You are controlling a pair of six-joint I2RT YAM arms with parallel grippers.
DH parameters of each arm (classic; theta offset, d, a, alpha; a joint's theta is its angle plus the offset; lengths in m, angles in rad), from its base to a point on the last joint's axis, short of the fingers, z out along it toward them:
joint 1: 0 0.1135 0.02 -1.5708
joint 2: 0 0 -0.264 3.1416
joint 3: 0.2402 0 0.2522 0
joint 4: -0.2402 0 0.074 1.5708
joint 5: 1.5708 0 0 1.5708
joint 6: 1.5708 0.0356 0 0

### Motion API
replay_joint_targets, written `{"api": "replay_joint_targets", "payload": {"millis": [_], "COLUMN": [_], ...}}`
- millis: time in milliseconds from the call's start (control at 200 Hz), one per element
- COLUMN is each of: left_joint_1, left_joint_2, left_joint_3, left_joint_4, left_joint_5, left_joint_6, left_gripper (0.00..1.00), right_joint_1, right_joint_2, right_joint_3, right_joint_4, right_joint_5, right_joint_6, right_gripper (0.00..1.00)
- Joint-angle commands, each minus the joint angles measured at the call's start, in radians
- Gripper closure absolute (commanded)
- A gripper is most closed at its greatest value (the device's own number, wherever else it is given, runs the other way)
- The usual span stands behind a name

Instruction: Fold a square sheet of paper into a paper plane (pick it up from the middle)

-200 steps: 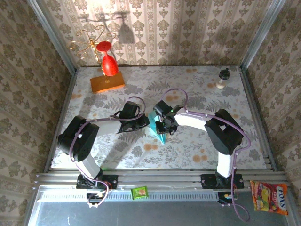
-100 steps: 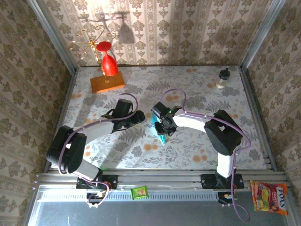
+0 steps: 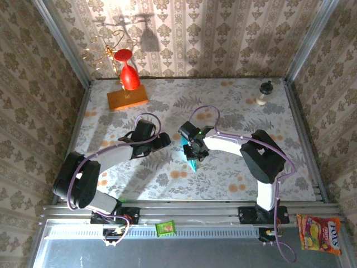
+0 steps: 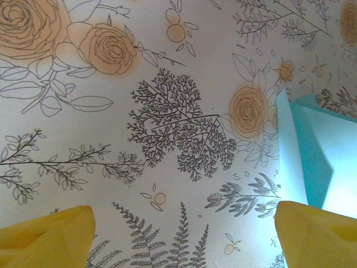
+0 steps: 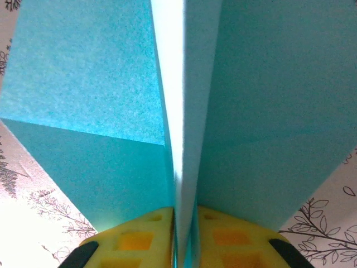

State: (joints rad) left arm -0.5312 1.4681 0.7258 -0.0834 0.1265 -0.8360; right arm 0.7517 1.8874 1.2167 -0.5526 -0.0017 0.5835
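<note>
Right gripper (image 5: 183, 237) pinches the paper plane (image 5: 251, 100) at its centre crease; left gripper (image 4: 181, 237) hangs beside it, jaws wide apart.

A staged lab booth: wallpapered panels (image 3: 223, 39) in aluminium framing (image 3: 195, 213) enclose a floral-covered table (image 3: 223, 181).

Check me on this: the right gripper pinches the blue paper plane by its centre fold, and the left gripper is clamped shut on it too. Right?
Not quite. The left gripper is open, its fingers spread wide over bare tablecloth, as the left wrist view shows. The right gripper does pinch the paper plane by its centre fold.
</note>
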Motion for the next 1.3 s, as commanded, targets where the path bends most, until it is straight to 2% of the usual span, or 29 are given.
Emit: {"api": "replay_joint_targets", "payload": {"millis": [0,170,285,610,845,1295], "left_joint_1": [0.01,0.015,0.021,0.025,0.025,0.022], "left_joint_2": [-0.023,-0.034,-0.05,-0.079,-0.068,-0.033], "left_joint_3": [-0.014,-0.017,-0.024,-0.031,-0.027,-0.017], "left_joint_4": [-0.032,-0.045,-0.056,-0.096,-0.107,-0.096], "left_joint_5": [-0.023,-0.028,-0.038,-0.046,-0.045,-0.025], "left_joint_6": [0.02,0.027,0.032,0.052,0.054,0.049], "left_gripper": [0.14,0.12,0.09,0.01,0.0,0.0], "right_joint_1": [0.007,-0.003,-0.046,-0.176,-0.216,-0.21], "right_joint_2": [0.014,-0.017,-0.012,0.173,0.293,0.38], "right_joint_3": [0.025,0.047,0.104,0.372,0.514,0.558], "right_joint_4": [-0.04,-0.04,-0.036,-0.051,-0.121,-0.176], "right_joint_5": [0.044,0.087,0.095,0.049,0.044,0.101], "right_joint_6": [0.018,0.016,0.001,-0.09,-0.125,-0.123], "right_gripper": [0.85,0.9,0.91,0.92,0.89,0.73]}}
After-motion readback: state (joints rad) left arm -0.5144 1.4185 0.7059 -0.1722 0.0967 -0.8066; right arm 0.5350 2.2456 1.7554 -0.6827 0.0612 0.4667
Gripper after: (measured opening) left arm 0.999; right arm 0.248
